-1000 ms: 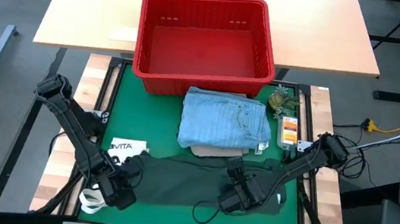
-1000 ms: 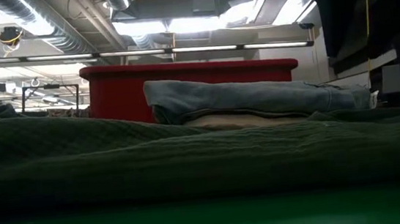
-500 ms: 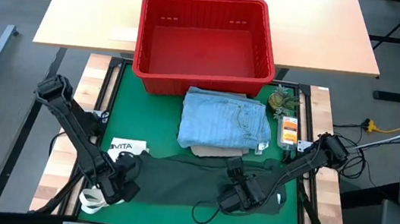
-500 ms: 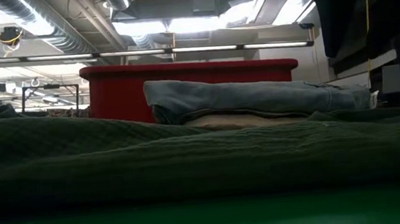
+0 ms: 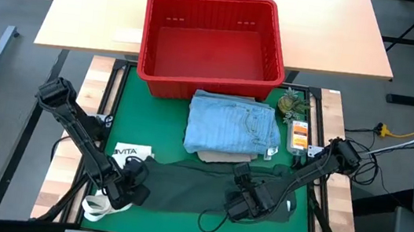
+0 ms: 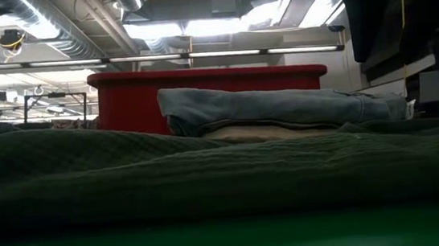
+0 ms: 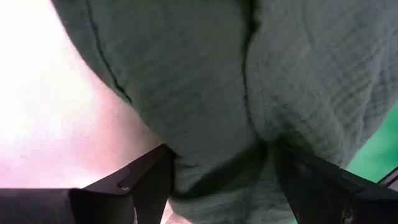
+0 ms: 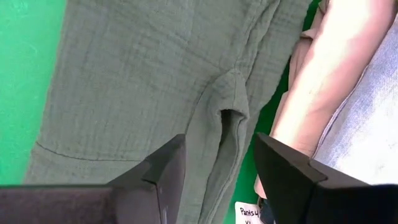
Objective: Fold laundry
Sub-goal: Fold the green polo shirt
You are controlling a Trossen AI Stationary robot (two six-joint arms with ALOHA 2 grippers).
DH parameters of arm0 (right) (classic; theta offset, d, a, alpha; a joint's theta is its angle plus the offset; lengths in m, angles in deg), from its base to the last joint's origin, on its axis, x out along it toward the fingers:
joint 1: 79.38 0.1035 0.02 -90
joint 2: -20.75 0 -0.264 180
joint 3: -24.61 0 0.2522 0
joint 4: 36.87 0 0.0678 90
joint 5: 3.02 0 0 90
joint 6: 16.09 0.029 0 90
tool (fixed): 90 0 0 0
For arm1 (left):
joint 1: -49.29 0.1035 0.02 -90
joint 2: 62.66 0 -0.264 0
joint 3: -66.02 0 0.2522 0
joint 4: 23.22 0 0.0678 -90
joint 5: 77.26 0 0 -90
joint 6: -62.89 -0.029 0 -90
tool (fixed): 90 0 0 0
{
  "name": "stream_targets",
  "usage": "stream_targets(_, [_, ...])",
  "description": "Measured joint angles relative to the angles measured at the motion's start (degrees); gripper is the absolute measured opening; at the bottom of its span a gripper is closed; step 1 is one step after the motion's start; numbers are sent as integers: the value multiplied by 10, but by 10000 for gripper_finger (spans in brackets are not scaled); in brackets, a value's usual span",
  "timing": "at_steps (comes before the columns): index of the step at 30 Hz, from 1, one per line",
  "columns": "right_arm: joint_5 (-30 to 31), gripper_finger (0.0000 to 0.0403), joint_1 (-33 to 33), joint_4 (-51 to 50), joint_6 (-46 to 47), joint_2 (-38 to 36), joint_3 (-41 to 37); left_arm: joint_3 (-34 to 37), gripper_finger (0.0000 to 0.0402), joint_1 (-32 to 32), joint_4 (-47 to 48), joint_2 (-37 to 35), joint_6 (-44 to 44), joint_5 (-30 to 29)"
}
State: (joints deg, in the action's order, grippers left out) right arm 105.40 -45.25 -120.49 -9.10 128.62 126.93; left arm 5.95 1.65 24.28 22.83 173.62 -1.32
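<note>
Since a second ago, left gripper [image 5: 135, 189] has shifted slightly right at lower left of the high view, and its jaws have spread. It now sits at the left end of the green-grey garment [image 5: 198, 190]. In the left wrist view the fingers [image 7: 146, 183] stand wide apart with a bunched fold of that garment [image 7: 249, 112] between them; cloth fills the gap but is not pinched. Right gripper [image 5: 242, 202] is unmoved, lower centre-right of the high view, over the same garment's right part. Right wrist view shows its fingers [image 8: 168, 168] apart, jaws open, hovering above a raised crease in the cloth [image 8: 155, 81], nothing held.

Green-grey garment lies spread across the lower part of the green mat [image 5: 158, 126]. Above it, centre of the high view: folded light blue piece [image 5: 233, 125] stacked on a beige piece [image 5: 218, 157], whose edge shows beneath. Low view confirms the stack: blue [image 6: 275, 108] on beige [image 6: 245, 133], red basket [image 6: 128, 99] behind. Basket [image 5: 214, 45] sits at upper centre of the high view. White tote [image 5: 130, 152] shows beside the left gripper, its handle [image 5: 94, 207] at lower left.
</note>
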Motion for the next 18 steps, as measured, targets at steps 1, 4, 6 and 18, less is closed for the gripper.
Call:
stream_targets(1, [0, 186, 0, 0, 0, 0, 0, 3, 266, 1, -7, 0, -2, -1])
stream_targets(4, [0, 186, 0, 0, 0, 0, 0, 5, 266, 8, -22, 0, -20, -20])
stream_targets(6, [0, 186, 0, 0, 0, 0, 0, 5, 266, 13, -36, 0, -36, -34])
stream_targets(18, [0, 186, 0, 3, 0, 0, 0, 8, 266, 45, -51, 0, -62, -41])
